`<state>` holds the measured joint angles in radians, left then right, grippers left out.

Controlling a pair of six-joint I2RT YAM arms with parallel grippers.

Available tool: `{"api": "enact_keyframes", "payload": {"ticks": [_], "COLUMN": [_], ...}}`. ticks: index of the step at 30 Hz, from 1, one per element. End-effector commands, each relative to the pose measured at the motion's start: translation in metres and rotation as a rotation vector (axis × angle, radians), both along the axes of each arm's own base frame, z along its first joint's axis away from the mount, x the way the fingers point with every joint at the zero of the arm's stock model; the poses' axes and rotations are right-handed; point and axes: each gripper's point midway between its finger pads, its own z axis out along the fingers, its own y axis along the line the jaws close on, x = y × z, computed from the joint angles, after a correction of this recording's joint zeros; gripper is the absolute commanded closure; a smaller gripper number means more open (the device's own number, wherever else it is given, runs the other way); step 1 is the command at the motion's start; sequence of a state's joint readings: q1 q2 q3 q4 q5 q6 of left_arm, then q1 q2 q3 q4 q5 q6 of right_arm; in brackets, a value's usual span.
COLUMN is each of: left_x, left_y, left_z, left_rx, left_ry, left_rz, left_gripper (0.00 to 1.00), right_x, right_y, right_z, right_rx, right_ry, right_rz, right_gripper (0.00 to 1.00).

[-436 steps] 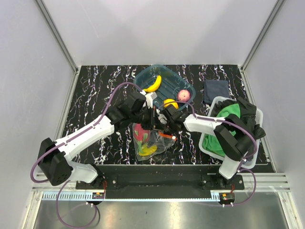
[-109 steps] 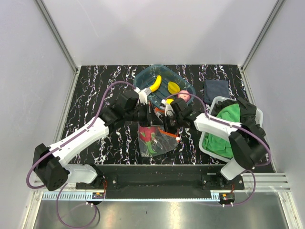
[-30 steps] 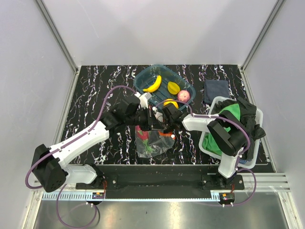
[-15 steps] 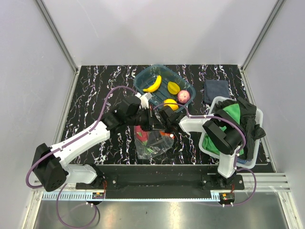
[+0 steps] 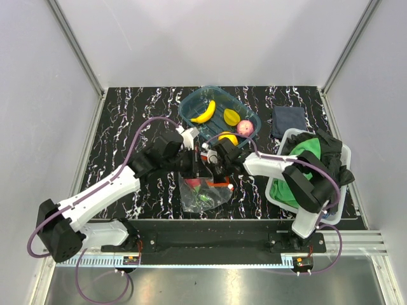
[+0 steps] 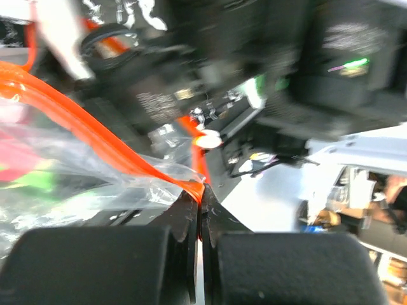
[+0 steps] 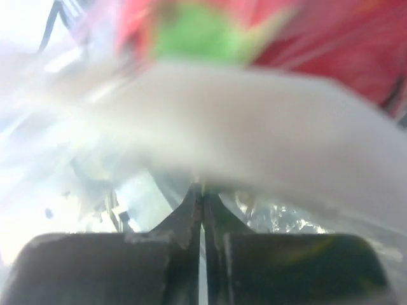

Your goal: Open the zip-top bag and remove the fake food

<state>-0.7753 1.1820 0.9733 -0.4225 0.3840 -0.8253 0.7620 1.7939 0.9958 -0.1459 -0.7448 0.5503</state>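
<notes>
The clear zip-top bag (image 5: 202, 194) hangs between my two grippers above the table's front middle. Its red-orange zip strip (image 6: 76, 124) runs into my left gripper (image 6: 201, 197), which is shut on the strip's end. My right gripper (image 7: 203, 190) is shut with its tips pinching the bag's plastic (image 7: 254, 121). From above, the left gripper (image 5: 201, 162) and right gripper (image 5: 215, 166) meet at the bag's mouth. A red-pink fruit with green (image 7: 331, 38) shows blurred inside the bag. More fake food lies in the teal tray (image 5: 191, 105): a banana (image 5: 205, 112), yellow pieces (image 5: 231, 116) and a pinkish ball (image 5: 246, 128).
A white basket (image 5: 289, 135) holding green cloth (image 5: 296, 175) and black cloth stands at the right. A dark blue folded cloth (image 5: 287, 121) lies behind it. Grey walls close in the black marbled table (image 5: 127, 121) on three sides.
My right gripper has shut at the bag's mouth. The left arm has drawn slightly left and nearer, and the bag has shifted with it.
</notes>
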Motion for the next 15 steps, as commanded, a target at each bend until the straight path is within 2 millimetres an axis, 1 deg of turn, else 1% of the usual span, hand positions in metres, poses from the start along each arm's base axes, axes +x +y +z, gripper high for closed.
{"api": "enact_keyframes", "payload": {"ticks": [1,2,5,6,7,8,10,12,15], "left_x": [0.003,0.003,0.005,0.007,0.009,0.011,0.016,0.018,0.015], "left_y": [0.020,0.023,0.024,0.023,0.024,0.026,0.026,0.026,0.024], "left_z": [0.009,0.007,0.009,0.014,0.014,0.014,0.018,0.021,0.025], "left_rx": [0.081,0.099,0.112,0.106,0.114,0.120,0.118,0.114,0.091], "left_ry": [-0.124,-0.128,-0.144,-0.156,-0.157,-0.167,-0.176,-0.189,-0.194], "left_rz": [-0.036,-0.045,-0.065,-0.068,-0.065,-0.067,-0.064,-0.077,-0.125], "left_gripper": [1.00,1.00,1.00,1.00,1.00,1.00,1.00,1.00,1.00], "right_x": [-0.001,-0.003,-0.015,-0.018,-0.022,-0.023,-0.027,-0.032,-0.030], "right_y": [-0.008,-0.010,-0.012,-0.013,-0.015,-0.016,-0.020,-0.022,-0.026], "right_z": [0.044,0.054,0.073,0.080,0.082,0.090,0.096,0.110,0.121], "right_rx": [0.033,0.053,0.096,0.117,0.111,0.123,0.125,0.160,0.174], "right_ry": [-0.072,-0.077,-0.056,-0.048,-0.037,-0.056,-0.058,-0.060,-0.056], "right_rz": [0.024,0.032,0.063,0.077,0.084,0.095,0.103,0.117,0.085], "right_gripper": [1.00,1.00,1.00,1.00,1.00,1.00,1.00,1.00,1.00]}}
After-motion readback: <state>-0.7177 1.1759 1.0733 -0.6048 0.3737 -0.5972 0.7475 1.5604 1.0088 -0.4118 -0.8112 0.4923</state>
